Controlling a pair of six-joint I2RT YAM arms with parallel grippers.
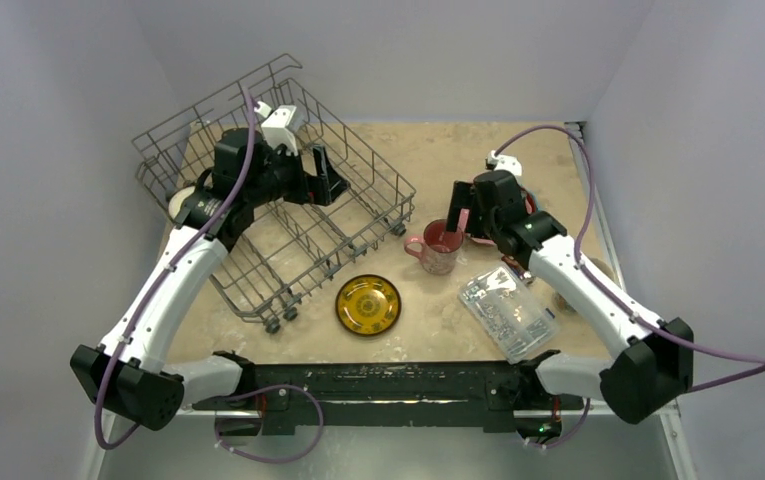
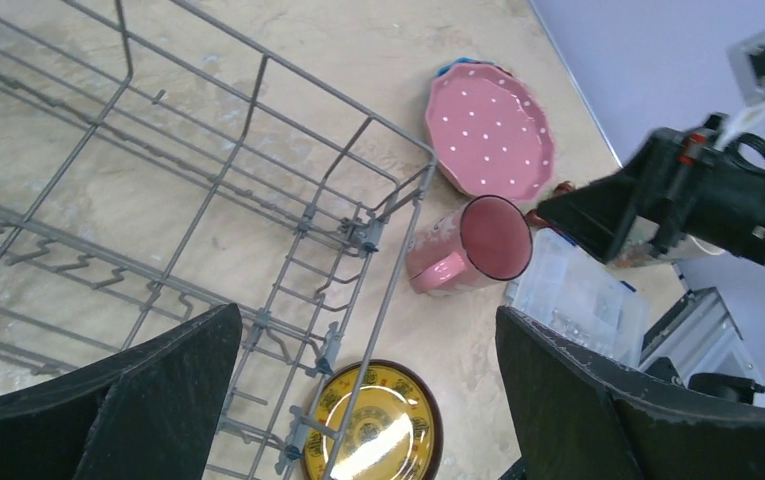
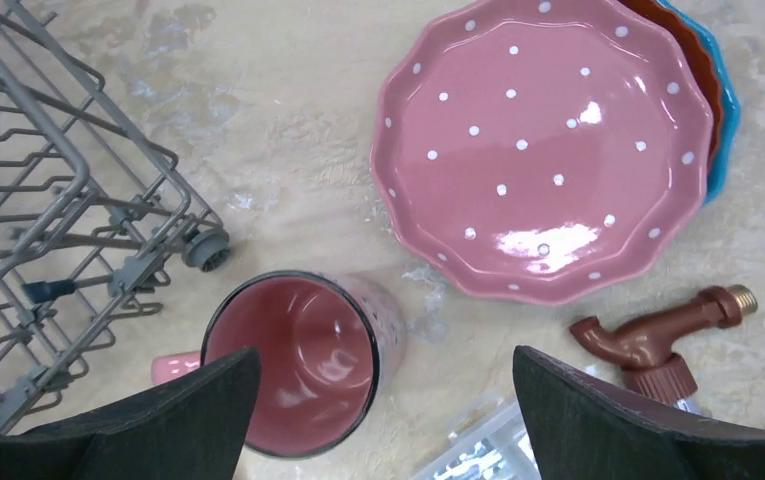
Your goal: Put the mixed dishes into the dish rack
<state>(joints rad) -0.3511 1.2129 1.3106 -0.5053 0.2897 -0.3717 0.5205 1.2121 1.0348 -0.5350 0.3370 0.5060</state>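
The dish rack (image 1: 268, 255) sits skewed on the left half of the bench (image 1: 458, 150), one wheeled corner pointing toward the middle, and a pale round dish shows at its left end, partly behind the left arm. The left claw (image 2: 368, 315) hangs over the rack's inside with its fingers spread wide and nothing between them; it looks parked there, perhaps to steady the rack or to wait its turn. The right claw (image 3: 386, 355) is also spread wide and empty, poised just above the pink mug (image 3: 293, 365), which stands upright, mouth up, close beside that wheeled corner with its handle turned toward the rack. The mug lies nearer the claw's left finger than the right, so a likely grip puts one finger inside the rim and one outside. Just beyond the mug lies the pink dotted plate (image 3: 543, 150), stacked on a red-orange plate (image 3: 706, 70) and a blue plate (image 3: 720, 140), so the top one probably has to come off first. The small yellow plate (image 1: 368, 304) lies flat by itself near the rack's front corner. A brown tap-shaped piece (image 3: 658, 335) and a clear box of small parts (image 1: 508, 312) sit close by on the right, and could be bumped during a careless lift.
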